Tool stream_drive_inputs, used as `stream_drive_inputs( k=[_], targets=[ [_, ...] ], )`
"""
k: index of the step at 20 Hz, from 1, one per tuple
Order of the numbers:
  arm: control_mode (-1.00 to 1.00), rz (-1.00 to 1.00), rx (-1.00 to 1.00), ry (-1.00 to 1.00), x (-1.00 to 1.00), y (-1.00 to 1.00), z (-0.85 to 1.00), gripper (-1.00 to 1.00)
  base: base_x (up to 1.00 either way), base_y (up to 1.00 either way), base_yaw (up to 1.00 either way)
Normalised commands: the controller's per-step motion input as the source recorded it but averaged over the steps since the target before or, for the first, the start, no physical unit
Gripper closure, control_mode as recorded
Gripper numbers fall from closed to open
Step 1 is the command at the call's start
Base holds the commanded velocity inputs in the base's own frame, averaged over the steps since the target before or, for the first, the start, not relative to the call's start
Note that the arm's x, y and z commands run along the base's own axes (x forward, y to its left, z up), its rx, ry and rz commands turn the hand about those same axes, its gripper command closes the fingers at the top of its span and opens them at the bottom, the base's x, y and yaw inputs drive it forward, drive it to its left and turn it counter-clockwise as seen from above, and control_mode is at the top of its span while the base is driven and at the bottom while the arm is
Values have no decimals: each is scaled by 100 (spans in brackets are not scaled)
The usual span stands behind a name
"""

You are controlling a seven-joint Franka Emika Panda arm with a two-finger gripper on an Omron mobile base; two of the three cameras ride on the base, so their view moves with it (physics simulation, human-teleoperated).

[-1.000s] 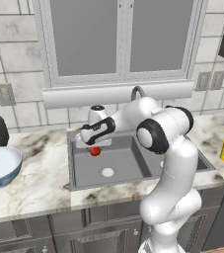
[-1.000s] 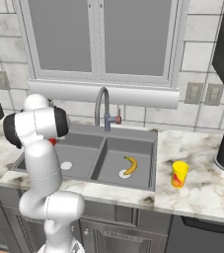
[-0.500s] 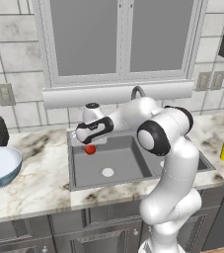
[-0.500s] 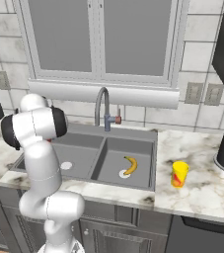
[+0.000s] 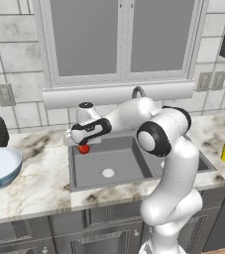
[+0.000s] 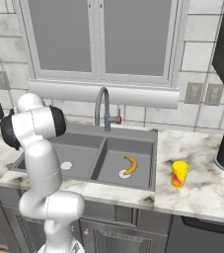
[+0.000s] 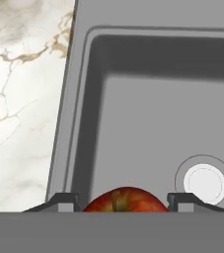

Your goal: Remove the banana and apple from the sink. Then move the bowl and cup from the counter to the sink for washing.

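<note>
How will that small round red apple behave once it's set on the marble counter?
Likely to roll: the small round red apple, held between the gripper fingers, has no flat side. The white marble counter looks smooth and rimless, so set it down gently. It looks rigid, so it should keep its shape.

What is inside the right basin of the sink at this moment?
The banana lies on the floor of the right basin of the sink, its lower tip over the white drain. The near wall hides the front strip of the basin floor.
</note>
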Motion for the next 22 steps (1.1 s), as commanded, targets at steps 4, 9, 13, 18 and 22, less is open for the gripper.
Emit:
stream_drive_inputs(
  k=[4,9,13,18,22],
  targets=[
    [-100,0,-1,-5,0,34,5,100,0,0,0],
    [-100,0,-3,-7,0,34,1,100,0,0,0],
    [-100,0,-6,-10,5,36,0,100,0,0,0],
    [-100,0,-7,-8,10,35,0,100,0,0,0],
    [-100,0,-1,3,18,29,3,100,0,0,0]
  ],
)
